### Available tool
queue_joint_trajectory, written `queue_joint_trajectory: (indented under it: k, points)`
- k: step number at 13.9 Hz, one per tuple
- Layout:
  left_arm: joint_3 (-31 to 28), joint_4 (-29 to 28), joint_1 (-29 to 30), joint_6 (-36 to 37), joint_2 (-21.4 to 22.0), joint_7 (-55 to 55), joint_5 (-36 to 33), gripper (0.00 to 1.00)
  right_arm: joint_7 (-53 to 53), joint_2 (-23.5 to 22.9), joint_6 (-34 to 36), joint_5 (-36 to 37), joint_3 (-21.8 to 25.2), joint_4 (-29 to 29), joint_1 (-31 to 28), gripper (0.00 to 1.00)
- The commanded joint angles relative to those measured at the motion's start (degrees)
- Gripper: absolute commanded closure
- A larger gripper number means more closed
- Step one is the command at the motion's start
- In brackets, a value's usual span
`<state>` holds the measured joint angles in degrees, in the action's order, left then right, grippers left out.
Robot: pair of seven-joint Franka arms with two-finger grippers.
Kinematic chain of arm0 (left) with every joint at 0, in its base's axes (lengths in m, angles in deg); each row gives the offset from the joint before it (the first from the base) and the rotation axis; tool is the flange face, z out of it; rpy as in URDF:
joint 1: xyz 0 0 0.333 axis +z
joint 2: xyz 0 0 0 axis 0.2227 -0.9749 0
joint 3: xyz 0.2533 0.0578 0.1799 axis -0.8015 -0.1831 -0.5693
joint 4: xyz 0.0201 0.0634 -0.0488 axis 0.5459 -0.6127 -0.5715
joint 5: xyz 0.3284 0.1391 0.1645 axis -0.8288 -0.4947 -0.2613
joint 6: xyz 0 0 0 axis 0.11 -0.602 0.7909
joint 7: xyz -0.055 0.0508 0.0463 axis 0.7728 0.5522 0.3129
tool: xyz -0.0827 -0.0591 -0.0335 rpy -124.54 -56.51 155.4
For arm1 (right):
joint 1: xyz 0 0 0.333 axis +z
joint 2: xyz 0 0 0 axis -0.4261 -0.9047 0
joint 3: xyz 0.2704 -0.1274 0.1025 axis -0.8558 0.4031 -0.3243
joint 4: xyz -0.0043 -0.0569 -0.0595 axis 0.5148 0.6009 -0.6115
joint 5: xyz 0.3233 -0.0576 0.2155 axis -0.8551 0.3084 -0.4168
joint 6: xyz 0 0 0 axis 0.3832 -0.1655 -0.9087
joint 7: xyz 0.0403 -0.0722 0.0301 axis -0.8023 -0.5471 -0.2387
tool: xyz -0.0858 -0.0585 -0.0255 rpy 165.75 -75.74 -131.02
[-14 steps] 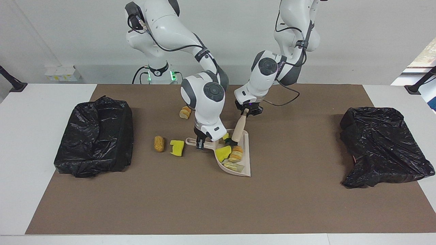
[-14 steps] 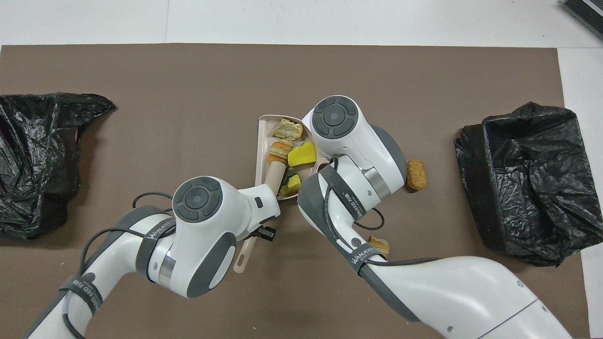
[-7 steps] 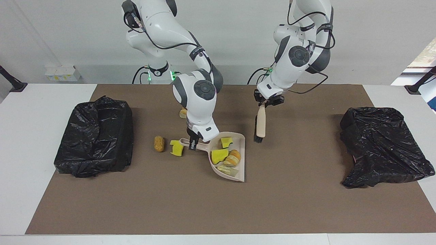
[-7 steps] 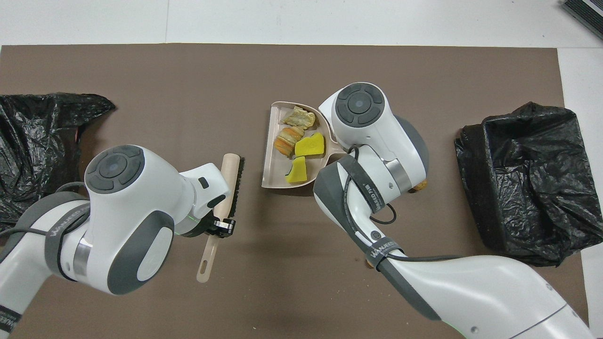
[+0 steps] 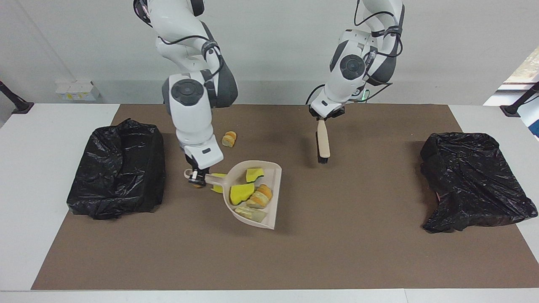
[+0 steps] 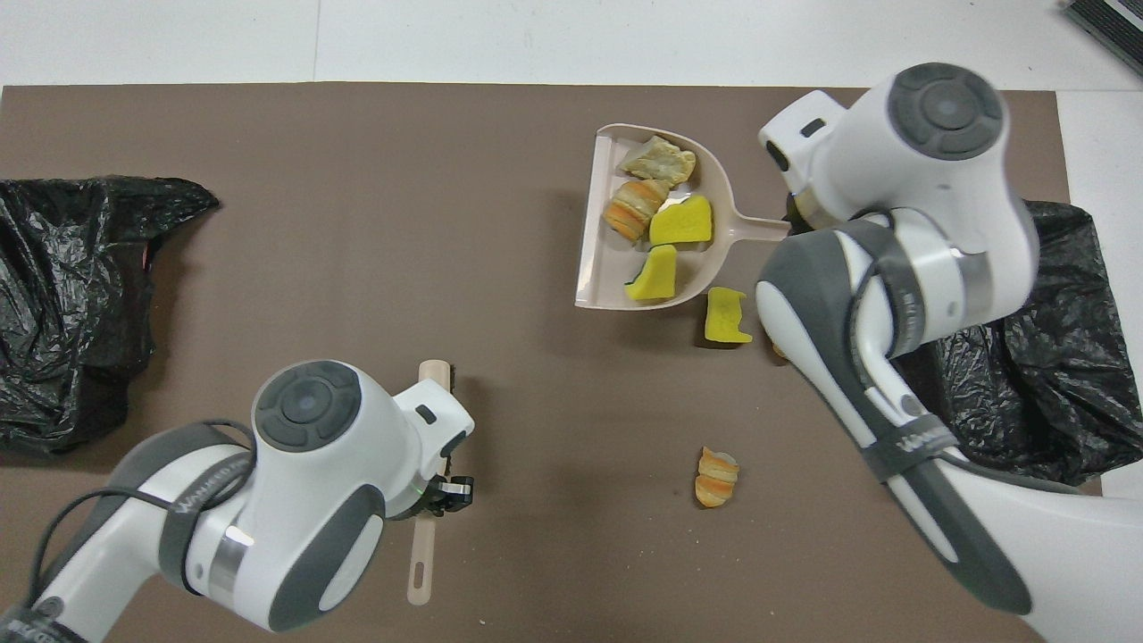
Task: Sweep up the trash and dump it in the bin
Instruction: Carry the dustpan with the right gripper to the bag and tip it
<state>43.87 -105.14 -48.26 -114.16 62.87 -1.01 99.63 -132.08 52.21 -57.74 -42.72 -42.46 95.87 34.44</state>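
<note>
A: Since a second ago the dustpan (image 5: 257, 195) has been carried toward the right arm's end of the bench (image 5: 25, 176), clear of the mat (image 5: 358, 235), and the brush (image 5: 323, 145) has swung out of it.

B: Who holds what?

A: The right gripper (image 5: 196, 179) has its jaws closed on the dustpan's handle. The left gripper (image 5: 322, 115) has its jaws closed on the brush, which hangs bristles-down over open mat near the robots.

B: And the trash?

A: Four pieces ride in the pan: two yellow wedges (image 6: 683, 221) and two bread chunks (image 6: 636, 207). Three lie on the mat: a wedge (image 6: 725, 314) just beside the pan's edge, a pastry (image 6: 716, 477) nearer the robots, and a piece (image 5: 197, 185) mostly hidden under the right gripper.

B: Room to move?

A: One black bin (image 5: 118, 168) sits just beside the right gripper; the other bin (image 5: 471, 181) sits well apart at the left arm's end, with bare mat between it and the pan.
</note>
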Motion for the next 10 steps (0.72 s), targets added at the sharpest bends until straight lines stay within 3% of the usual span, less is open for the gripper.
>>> queue_joint_trajectory:
  k: [1, 6, 7, 8, 9, 10]
  points:
    - [-0.36, -5.45, -7.73, -7.64, 1.57, 10.45, -0.93, 1.0, -9.15, 3.04, 2.94, -2.52, -0.54, 0.67, -7.08, 1.0]
    - [-0.36, -9.16, -12.33, -14.09, 0.78, 15.15, -0.93, 0.98, -21.47, 5.85, 4.17, -2.61, -0.54, 0.49, -21.32, 1.0]
    - [-0.36, -9.25, -12.15, -14.0, 0.86, 15.06, -0.93, 0.88, -23.84, 6.99, 4.36, -1.92, -0.19, 0.58, -23.09, 1.0]
    - [-0.36, -9.25, -11.98, -13.83, 0.87, 14.8, -0.93, 0.76, -26.47, 7.17, 4.45, -1.21, 0.25, 0.75, -25.28, 1.0]
    - [-0.36, -9.33, -11.8, -13.74, 0.87, 14.53, -0.93, 0.55, -28.15, 7.78, 4.53, 0.45, 0.34, 1.28, -27.74, 1.0]
    - [-0.36, -9.34, -11.8, -13.39, 0.87, 14.36, -0.93, 0.01, -28.78, 7.96, 4.53, 3.86, 0.26, 1.28, -29.5, 1.0]
